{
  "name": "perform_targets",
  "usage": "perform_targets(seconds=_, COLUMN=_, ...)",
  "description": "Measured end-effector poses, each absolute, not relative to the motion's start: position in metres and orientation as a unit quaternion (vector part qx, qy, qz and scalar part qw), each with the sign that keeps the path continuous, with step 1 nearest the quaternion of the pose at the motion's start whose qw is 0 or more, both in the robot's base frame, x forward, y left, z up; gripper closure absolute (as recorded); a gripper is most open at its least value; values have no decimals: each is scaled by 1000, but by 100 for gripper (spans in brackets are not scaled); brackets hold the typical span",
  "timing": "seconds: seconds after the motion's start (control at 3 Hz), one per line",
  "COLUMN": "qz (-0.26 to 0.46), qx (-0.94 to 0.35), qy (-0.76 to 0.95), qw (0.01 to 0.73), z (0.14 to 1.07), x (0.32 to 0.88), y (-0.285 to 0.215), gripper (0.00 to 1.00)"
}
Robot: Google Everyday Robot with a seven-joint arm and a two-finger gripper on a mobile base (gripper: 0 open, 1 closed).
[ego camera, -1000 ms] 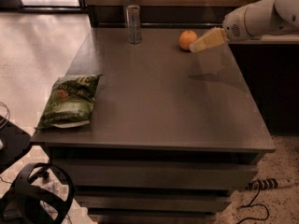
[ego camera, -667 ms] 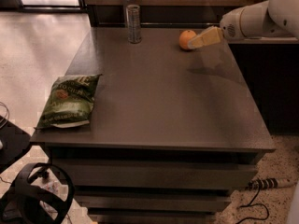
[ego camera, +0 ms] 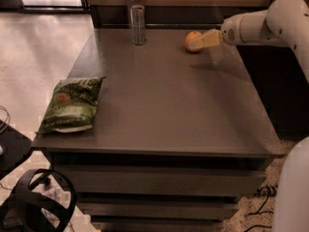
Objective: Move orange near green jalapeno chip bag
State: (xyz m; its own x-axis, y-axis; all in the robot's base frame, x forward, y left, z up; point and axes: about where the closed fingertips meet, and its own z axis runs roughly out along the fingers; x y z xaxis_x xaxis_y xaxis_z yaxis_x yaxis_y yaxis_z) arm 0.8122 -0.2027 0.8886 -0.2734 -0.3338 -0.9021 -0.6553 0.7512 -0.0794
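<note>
Camera view: a small round orange fruit [ego camera: 189,38] sits on the far right part of a broad dark grey table top [ego camera: 169,110], close to the back edge. The pale yellowish gripper [ego camera: 199,42] at the end of the white robot arm [ego camera: 253,25] reaches in from the right and meets the orange's right side, overlapping it from this angle. Whether it is closed on the fruit or only laid against it cannot be told from here.

Compared with a second ago, the gripper sits a little lower and more level, where before it sloped down toward the table just right of the fruit. The orange itself rests on the same spot as before. I judge from this that the grasp is being set up, and the carry has not begun.

The crinkled green jalapeno chip bag [ego camera: 70,105] lies flat at the near left edge of the table, well apart from the orange, with the whole table top between them. A tall silver can [ego camera: 138,24] stands upright at the back, left of the orange and apart from it. So almost all of the task remains: the fruit has to be lifted and taken diagonally across to the near left, set down just beside the bag without pushing it off the edge.
</note>
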Motion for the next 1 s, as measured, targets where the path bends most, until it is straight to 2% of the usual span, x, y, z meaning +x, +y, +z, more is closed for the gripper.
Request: perform_targets(seconds=1.0, qz=211, qx=-309, qy=778, qw=505, z=851, x=845, y=-167, gripper=0)
